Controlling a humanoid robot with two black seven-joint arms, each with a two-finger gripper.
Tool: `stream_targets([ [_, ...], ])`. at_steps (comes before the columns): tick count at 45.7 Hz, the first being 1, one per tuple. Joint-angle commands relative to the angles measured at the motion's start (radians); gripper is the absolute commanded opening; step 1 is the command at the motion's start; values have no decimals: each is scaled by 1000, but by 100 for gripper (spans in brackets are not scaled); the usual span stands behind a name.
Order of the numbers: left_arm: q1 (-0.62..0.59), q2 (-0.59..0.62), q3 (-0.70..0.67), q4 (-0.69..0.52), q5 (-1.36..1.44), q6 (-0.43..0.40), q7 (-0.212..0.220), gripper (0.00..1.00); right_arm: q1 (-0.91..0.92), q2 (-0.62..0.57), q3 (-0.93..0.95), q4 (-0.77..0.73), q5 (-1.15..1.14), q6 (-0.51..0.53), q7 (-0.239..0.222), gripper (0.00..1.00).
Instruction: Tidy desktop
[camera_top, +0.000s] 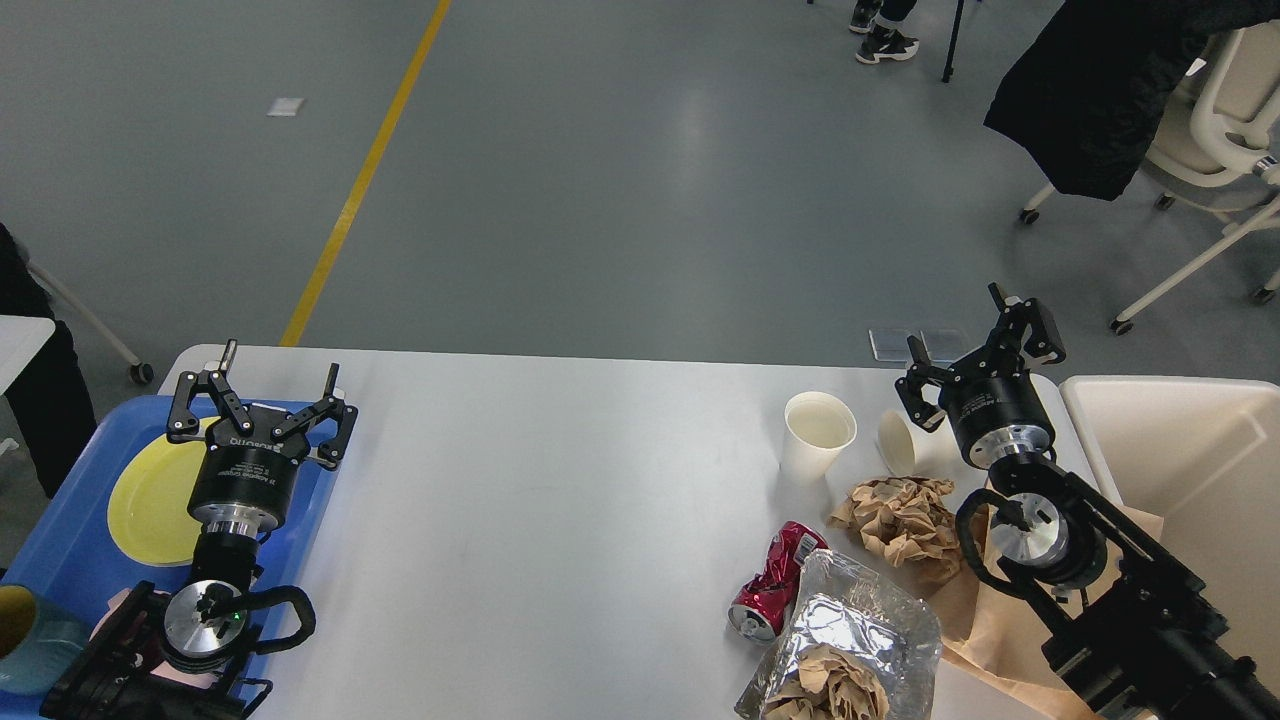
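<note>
White desktop (560, 480) runs lengthwise left to right before me. My left gripper (264, 400) and right gripper (975, 355) both hang spread wide, holding nothing.

Two paper cups (818, 432), one can (775, 580)

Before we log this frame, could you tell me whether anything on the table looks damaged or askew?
Yes. A crushed red soda can lies on its side on the white desktop, and one white paper cup is tipped over beside an upright one. Crumpled brown paper lies between them.
</note>
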Motion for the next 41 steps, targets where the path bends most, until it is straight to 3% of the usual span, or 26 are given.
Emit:
stream_targets([
  [1,0,0,0,0,0,0,0,96,15,-20,7,22,-1,-17,-53,100],
  [14,0,0,0,0,0,0,0,96,61,-87,-2,56,10,27,-40,100],
  [18,0,0,0,0,0,0,0,96,101,-143,-90,56,12,68,-40,100],
  [23,0,0,0,0,0,0,0,96,254,-270,-408,52,13,84,-40,100],
  [29,0,0,0,0,0,0,0,96,584,-439,-937,48,13,95,-40,100],
  [35,0,0,0,0,0,0,0,96,892,-462,-1446,33,13,95,-40,100],
  [41,0,0,0,0,0,0,0,96,1106,-444,-1784,42,21,108,-40,100],
])
